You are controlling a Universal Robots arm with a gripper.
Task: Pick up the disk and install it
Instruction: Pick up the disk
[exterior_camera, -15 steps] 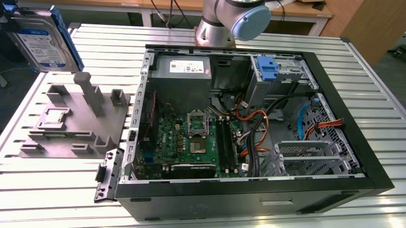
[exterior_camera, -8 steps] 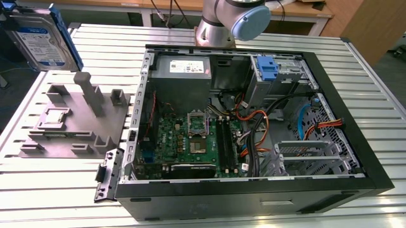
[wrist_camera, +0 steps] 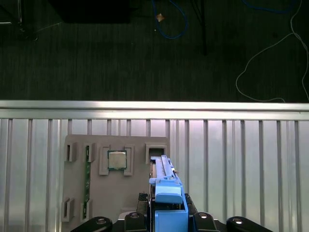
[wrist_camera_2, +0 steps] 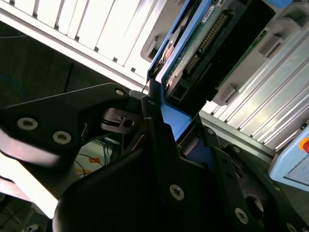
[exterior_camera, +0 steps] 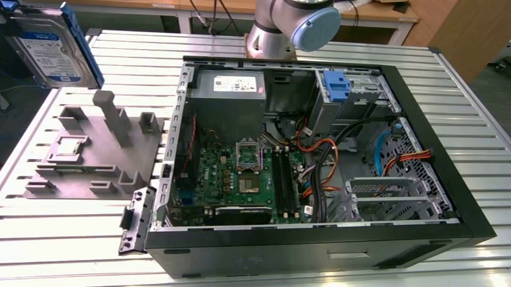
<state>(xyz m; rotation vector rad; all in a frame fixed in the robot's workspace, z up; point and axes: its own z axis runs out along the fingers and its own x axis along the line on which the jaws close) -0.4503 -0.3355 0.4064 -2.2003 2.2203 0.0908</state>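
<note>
The gripper (wrist_camera: 166, 220) is clamping its fingers on the blue carrier end of the disk (exterior_camera: 52, 45). The disk is hanging at the exterior view's upper left, over the grey fixture plate (exterior_camera: 80, 173) and away from the open computer case (exterior_camera: 319, 239).

Place: robotics lab or test workshop
Counter: ribbed aluminium counter (exterior_camera: 64, 239), robot arm (exterior_camera: 291, 24) standing on it
Work piece: opened computer case (exterior_camera: 319, 248), grey parts fixture (exterior_camera: 88, 161)
Floor: dark carpet (wrist_camera: 96, 58), loose cables (wrist_camera: 270, 53)

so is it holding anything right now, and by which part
Yes: the gripper holds the disk, with its fingers clamped on one end of the blue carrier that frames it.
</note>
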